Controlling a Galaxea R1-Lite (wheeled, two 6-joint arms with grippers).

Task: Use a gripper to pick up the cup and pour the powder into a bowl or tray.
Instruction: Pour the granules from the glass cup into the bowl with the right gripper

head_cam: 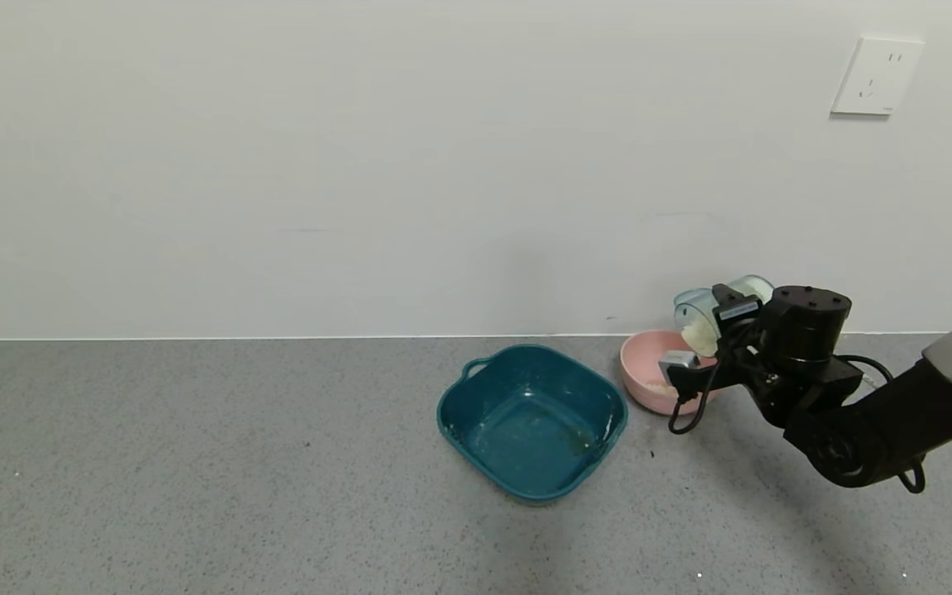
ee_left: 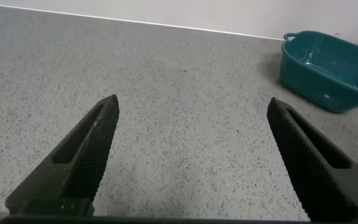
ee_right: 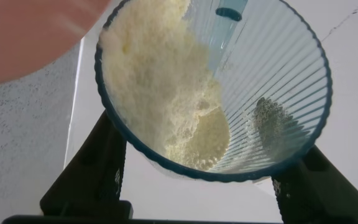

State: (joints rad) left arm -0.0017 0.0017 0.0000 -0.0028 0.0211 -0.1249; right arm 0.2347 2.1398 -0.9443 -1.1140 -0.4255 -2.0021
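The cup [head_cam: 711,314] is held up off the counter at the far right of the scene, tipped well over on its side with its mouth turned left and down toward the pink bowl [head_cam: 645,368]. Its ribbed, translucent wall shows the powder [head_cam: 701,333] lying against the lower side near the rim; in the right wrist view the powder [ee_right: 166,93] appears as a pale, clumpy mass spread along one side of the cup [ee_right: 229,93], reaching the lip. A little pale powder also lies inside the bowl (only a small patch of it shows past the gripper).

The right gripper [head_cam: 703,347] clamps the cup, its dark fingers [ee_right: 95,168] pressed against the ribbed wall on either side, and it hangs just above the bowl's right part. The black arm reaches in from the right edge of the scene, with cables looping below the wrist.

The bowl sits on the grey speckled counter [head_cam: 195,463] near the wall, just to the right of the dark teal tray [head_cam: 455,413], close beside it.

The left gripper [ee_left: 191,124] hangs over bare counter well to the left, its fingers spread wide apart and holding nothing, with the teal tray [ee_left: 316,71] farther off.
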